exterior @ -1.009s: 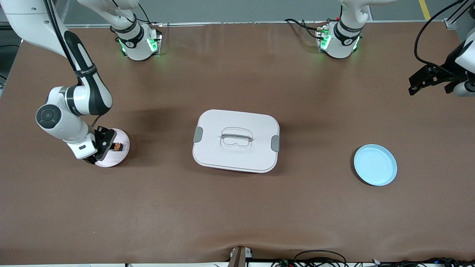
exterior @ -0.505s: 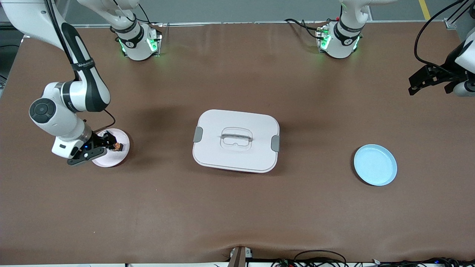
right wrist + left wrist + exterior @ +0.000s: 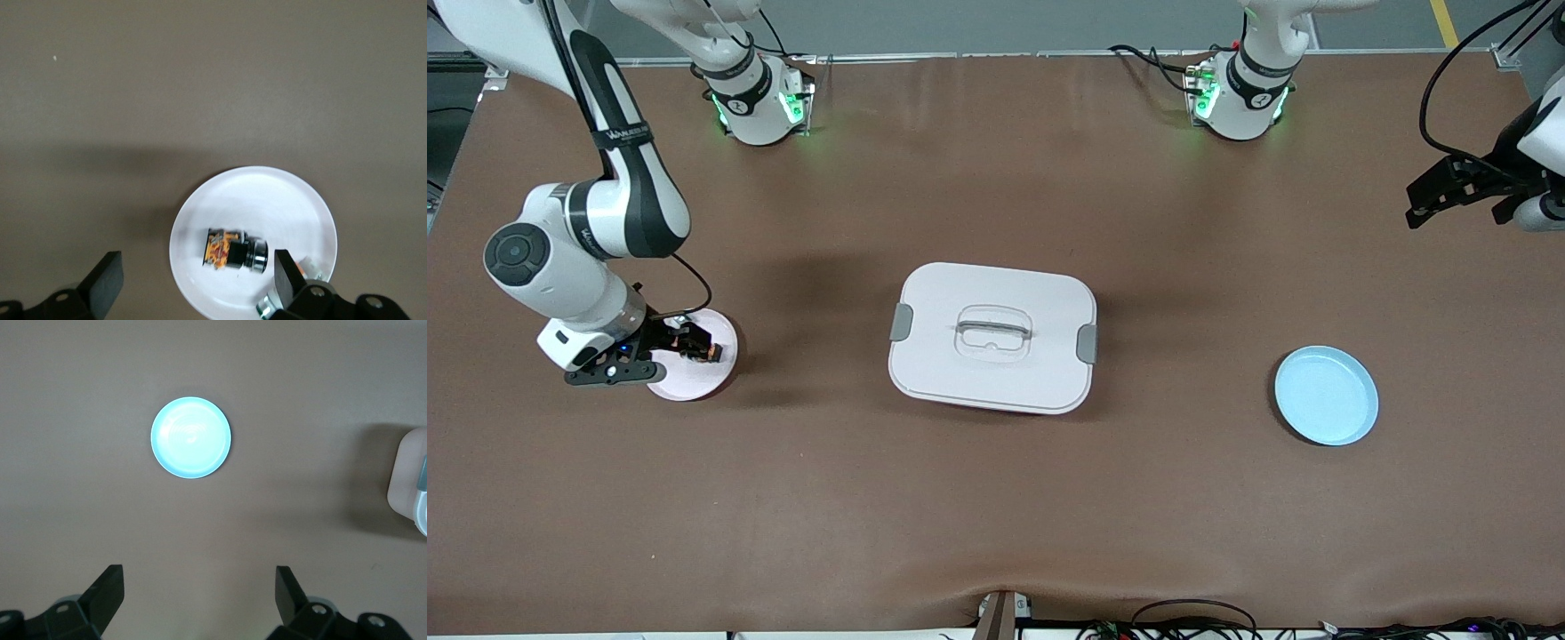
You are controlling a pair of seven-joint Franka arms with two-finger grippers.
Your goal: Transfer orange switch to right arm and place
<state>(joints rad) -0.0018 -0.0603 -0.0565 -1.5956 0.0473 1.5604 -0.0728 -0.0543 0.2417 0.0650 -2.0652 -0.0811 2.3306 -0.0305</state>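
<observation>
The orange switch [image 3: 710, 353] lies on its side on a small pale pink plate [image 3: 694, 380] toward the right arm's end of the table. In the right wrist view the switch [image 3: 230, 250] shows as a black block with an orange middle on the plate [image 3: 267, 197]. My right gripper [image 3: 687, 343] hangs open well above the plate, apart from the switch; in its wrist view [image 3: 197, 265] the fingers stand wide apart. My left gripper [image 3: 1449, 191] waits open and empty, high over the left arm's end of the table; it also shows in its wrist view [image 3: 200, 581].
A white lidded box [image 3: 992, 336] with grey clips stands mid-table. A light blue plate [image 3: 1326, 396] lies toward the left arm's end and shows in the left wrist view [image 3: 191, 437]. A small silver-and-white piece [image 3: 265, 308] lies on the pink plate.
The right arm's wrist has swung toward its end of the table and the hand has turned. The switch has stayed on the pink plate. The left arm has not moved.
</observation>
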